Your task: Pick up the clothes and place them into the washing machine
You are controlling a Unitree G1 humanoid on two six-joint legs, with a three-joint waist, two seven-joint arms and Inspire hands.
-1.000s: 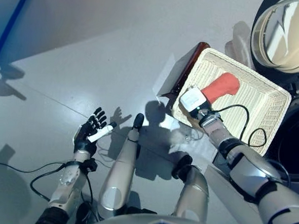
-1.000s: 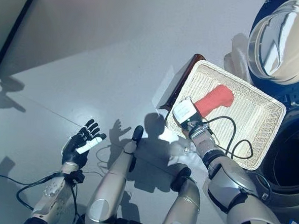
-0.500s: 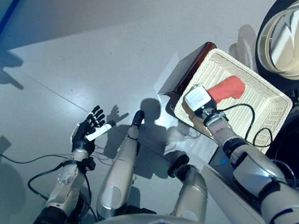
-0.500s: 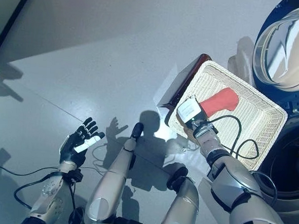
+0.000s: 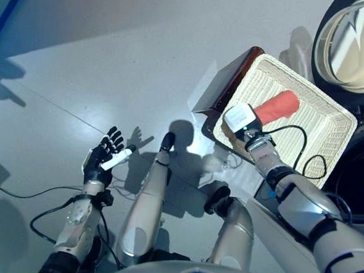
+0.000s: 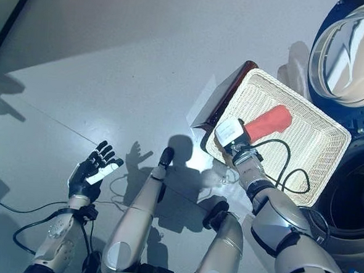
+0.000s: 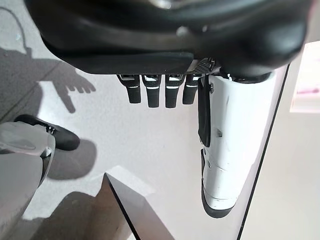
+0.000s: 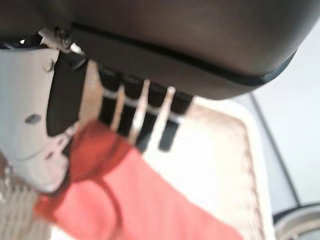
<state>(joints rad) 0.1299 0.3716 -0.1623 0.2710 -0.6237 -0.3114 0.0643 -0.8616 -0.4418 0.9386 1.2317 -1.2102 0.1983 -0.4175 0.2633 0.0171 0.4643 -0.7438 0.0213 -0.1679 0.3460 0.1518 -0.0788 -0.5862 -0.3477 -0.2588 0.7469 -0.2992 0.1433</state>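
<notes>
Left eye view, read from its left side across: the left hand (image 5: 101, 158) hangs over the bare grey floor (image 5: 112, 64), well apart from everything else, its dark fingers spread and straight and its white-covered thumb held out; its own wrist view confirms the fingers are extended and empty. Further right, a dark red-brown panel (image 5: 232, 78) stands on edge against the near-left side of a cream wicker basket (image 5: 321, 136) that sits on a raised stand. Inside the basket lies a red garment (image 5: 276, 107), rolled into a short tube and angled toward the basket's far right. The right hand (image 5: 240, 120) reaches over the basket's near rim and meets the lower end of that garment. The right wrist view shows the thumb on one side of the red cloth and the fingers down on the other, curling against it, so the hand is taking hold of the garment inside the basket. At the far right stands the washing machine (image 6: 351, 202) with its round door (image 6: 350, 57) swung open above the basket.
</notes>
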